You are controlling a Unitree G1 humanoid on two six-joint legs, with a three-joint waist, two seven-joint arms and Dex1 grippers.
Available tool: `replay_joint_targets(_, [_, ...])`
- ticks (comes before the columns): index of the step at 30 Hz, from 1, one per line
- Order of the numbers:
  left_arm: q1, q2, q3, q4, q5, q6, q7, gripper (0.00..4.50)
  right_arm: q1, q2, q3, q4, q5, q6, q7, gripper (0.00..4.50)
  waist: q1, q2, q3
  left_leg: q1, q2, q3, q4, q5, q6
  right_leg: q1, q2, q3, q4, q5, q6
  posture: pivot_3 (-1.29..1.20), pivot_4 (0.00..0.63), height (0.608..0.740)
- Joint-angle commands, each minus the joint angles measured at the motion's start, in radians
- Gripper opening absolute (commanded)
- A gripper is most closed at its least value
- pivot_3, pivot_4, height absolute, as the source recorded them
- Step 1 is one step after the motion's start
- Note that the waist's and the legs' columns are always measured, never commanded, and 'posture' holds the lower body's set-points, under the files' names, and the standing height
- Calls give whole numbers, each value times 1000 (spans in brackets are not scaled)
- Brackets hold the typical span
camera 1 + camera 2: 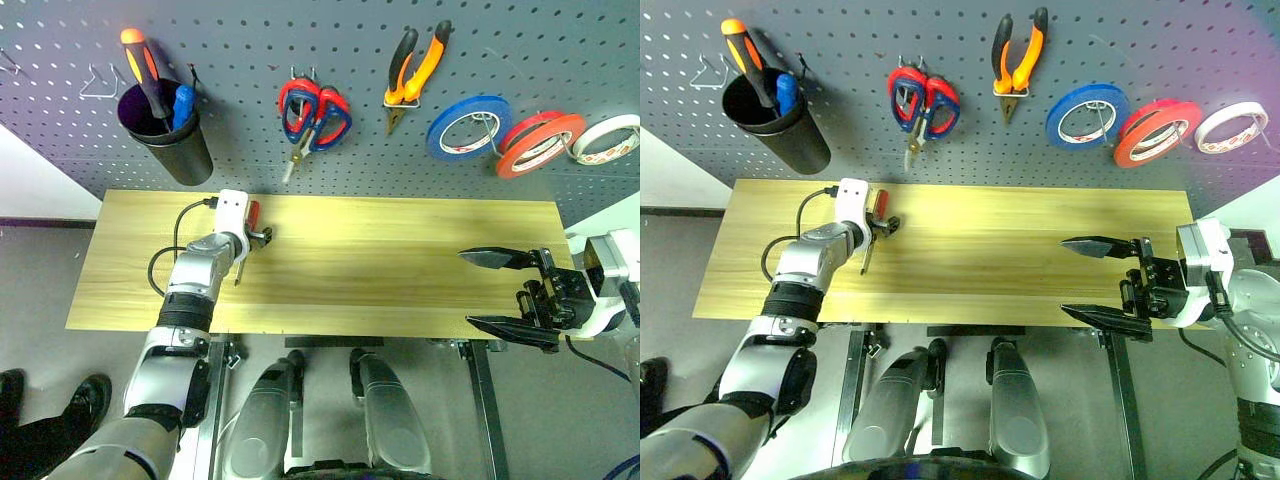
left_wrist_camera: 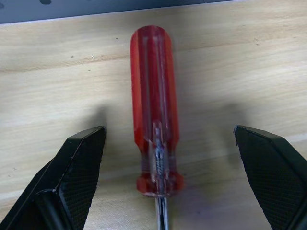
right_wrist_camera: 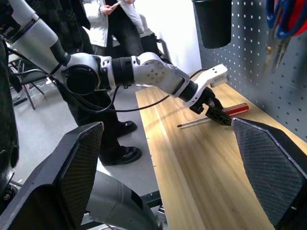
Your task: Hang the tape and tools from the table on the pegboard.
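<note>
Screwdriver (image 2: 154,103) — red handle flat on desk (image 1: 400,260), long axis along left tool (image 2: 165,187) | tool released, fingers straddling it | right tool (image 1: 508,300) far, released
</note>
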Motion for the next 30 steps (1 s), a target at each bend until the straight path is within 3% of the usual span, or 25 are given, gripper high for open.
replay_joint_targets(1, [21, -3, 6, 1, 1, 46, 15, 3615, 14, -16, -40, -13, 18, -1, -2, 4500, 0, 0, 0, 0, 0, 0, 0, 0, 0, 0, 0, 0, 0, 0, 0, -162, 441, 718])
replay_joint_targets(7, [29, -13, 30, -26, -19, 99, 31, 1542, 12, -18, -45, -7, 17, -2, -4, 4500, 0, 0, 0, 0, 0, 0, 0, 0, 0, 0, 0, 0, 0, 0, 0, -163, 441, 718])
replay_joint_targets(10, [39, -17, 31, -43, -27, 137, 17, 788, 10, -16, -40, -9, 15, -3, -6, 4500, 1, 0, 0, 0, 0, 0, 0, 0, 0, 0, 0, 0, -1, 0, 0, -162, 438, 718])
replay_joint_targets(15, [106, -19, 17, -173, -45, 215, -4, 794, 5, -13, -36, -1, 15, -6, -4, 4500, 0, 0, 0, 0, 0, 0, -1, 0, 0, 0, 0, 0, -1, 0, 0, -158, 430, 718])
replay_joint_targets(22, [310, 55, -50, -552, -82, 383, -95, 794, -6, -14, -35, 36, 5, -22, 13, 4500, -1, 1, 0, 0, 0, 0, -2, 0, 0, 0, 0, 0, -2, 0, 0, -144, 413, 718])
replay_joint_targets(30, [436, 154, -140, -812, -63, 201, -187, 794, -41, -2, -17, 118, -20, -58, 39, 4500, 5, 1, 0, -1, 0, 0, -3, -2, -2, 0, -1, 0, -5, 0, 0, -117, 390, 718])
